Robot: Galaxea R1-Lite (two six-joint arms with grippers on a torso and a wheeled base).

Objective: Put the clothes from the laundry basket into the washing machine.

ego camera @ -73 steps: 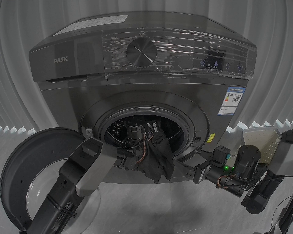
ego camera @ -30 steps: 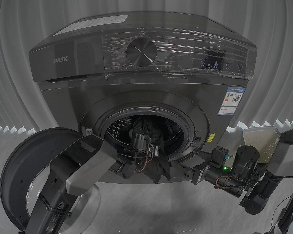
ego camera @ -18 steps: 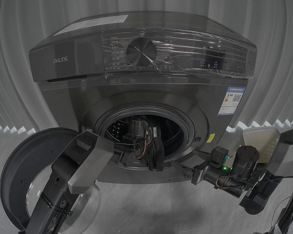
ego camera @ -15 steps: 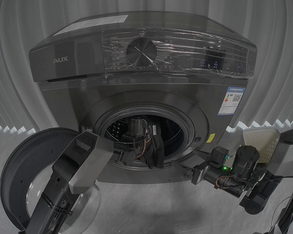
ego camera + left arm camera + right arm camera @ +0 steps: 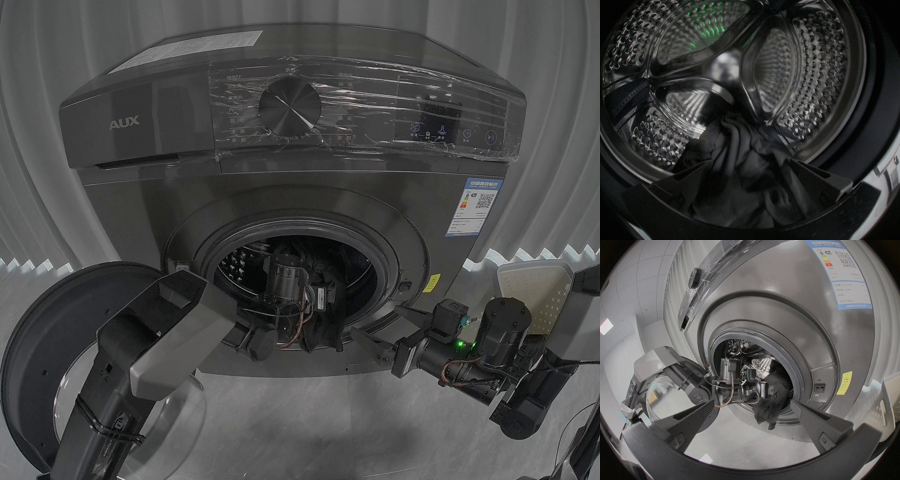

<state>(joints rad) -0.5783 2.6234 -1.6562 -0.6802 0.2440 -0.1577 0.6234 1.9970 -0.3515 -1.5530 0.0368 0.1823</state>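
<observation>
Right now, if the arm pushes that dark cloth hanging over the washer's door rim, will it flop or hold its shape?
Probably floppy: the dark cloth lies in soft folds and droops over the door rim. Likely light, since it bunches loosely. A hanging end may slide back out.

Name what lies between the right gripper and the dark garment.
Nothing: bare air separates the right gripper and dark garment, before the door rim, as the right wrist view shows.

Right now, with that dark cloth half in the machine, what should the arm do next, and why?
Probably push the dark garment deeper into the drum with the left gripper. It is open around the bunched cloth, and a fold hangs out over the lower part of the door rim.
</observation>
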